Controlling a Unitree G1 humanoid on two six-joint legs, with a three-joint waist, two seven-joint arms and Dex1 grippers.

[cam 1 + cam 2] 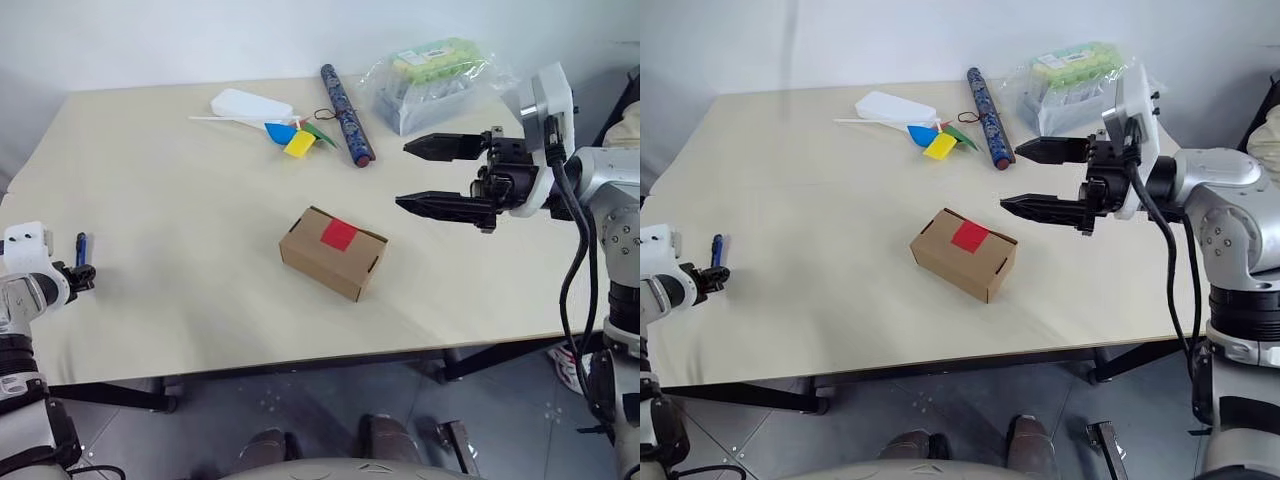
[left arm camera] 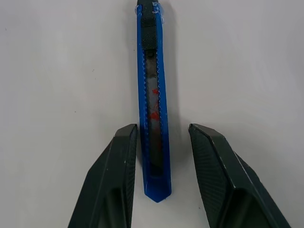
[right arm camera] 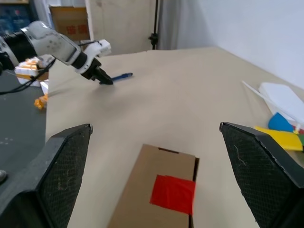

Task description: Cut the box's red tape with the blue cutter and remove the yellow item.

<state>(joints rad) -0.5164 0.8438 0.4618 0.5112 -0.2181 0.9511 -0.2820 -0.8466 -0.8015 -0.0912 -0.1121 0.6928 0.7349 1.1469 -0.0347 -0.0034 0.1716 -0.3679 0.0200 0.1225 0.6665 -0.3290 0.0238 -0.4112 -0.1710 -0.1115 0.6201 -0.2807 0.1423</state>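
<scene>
Slim blue cutter (image 2: 153, 102) is bracketed ungripped by the parted left claw (image 2: 161, 156); right claw (image 1: 432, 176) is held wide above the table, right of the corrugated box (image 1: 333, 252)

Head cams overlook table (image 1: 180, 300); L wrist close, R wrist across it.

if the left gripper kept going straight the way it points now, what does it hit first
Most likely the blue cutter, which lies lengthwise between the left gripper fingers, with the table right under it.
</scene>
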